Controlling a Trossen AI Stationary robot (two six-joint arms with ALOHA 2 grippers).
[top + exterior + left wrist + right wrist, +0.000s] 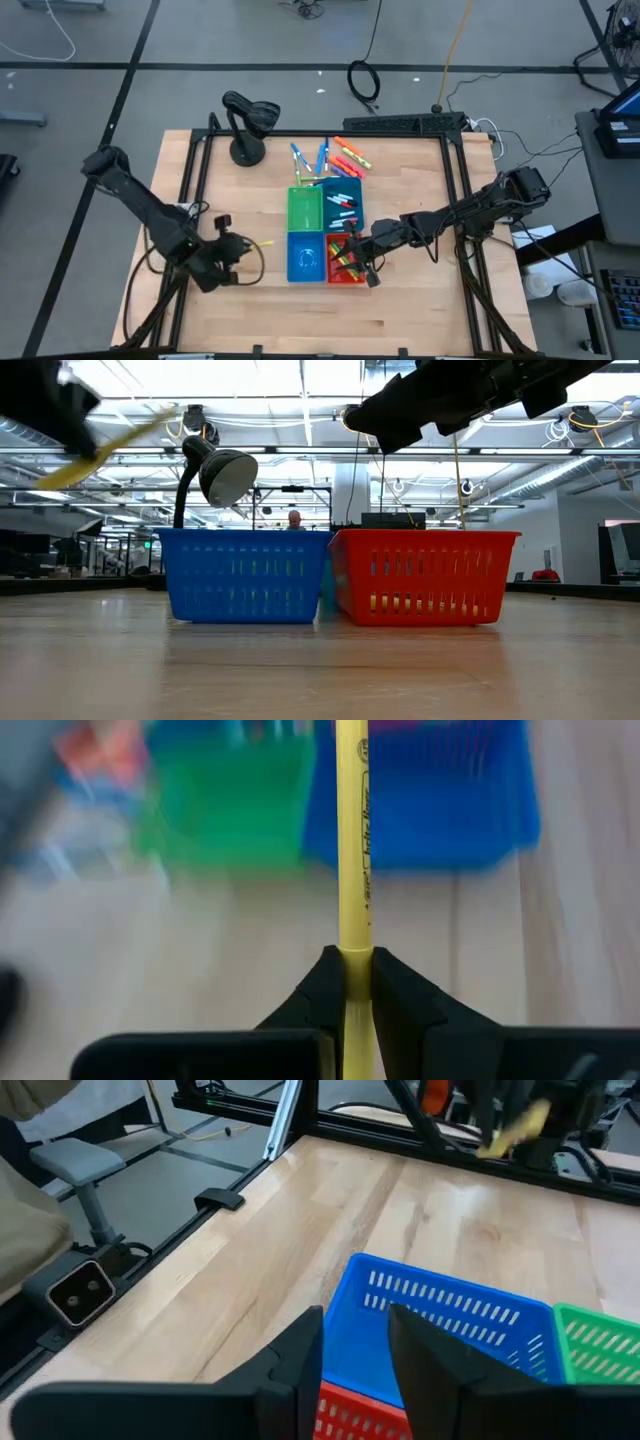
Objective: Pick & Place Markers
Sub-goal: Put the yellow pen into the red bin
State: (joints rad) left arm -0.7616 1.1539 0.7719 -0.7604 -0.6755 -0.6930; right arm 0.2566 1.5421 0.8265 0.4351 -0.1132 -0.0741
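Black desk lamp (248, 120) at the table's far side, loose markers (335, 156) beyond the bins, left gripper (350, 982) clamped on a yellow marker (352, 840) left of the blue bin (305, 256), right gripper (355, 1342) part-open, empty, over the red bin (345, 265) holding markers, green bin (305, 208) looking empty.

Four bins (324, 232) are set together in a square block at the middle of the table (420, 310). Behind the block, loose markers (330, 157) are spread on the table. A desk lamp (246, 122) is placed at the back, left of the markers. One marker (262, 242) is held off the table left of the bins. More markers (345, 258) are contained in the right-hand bins.
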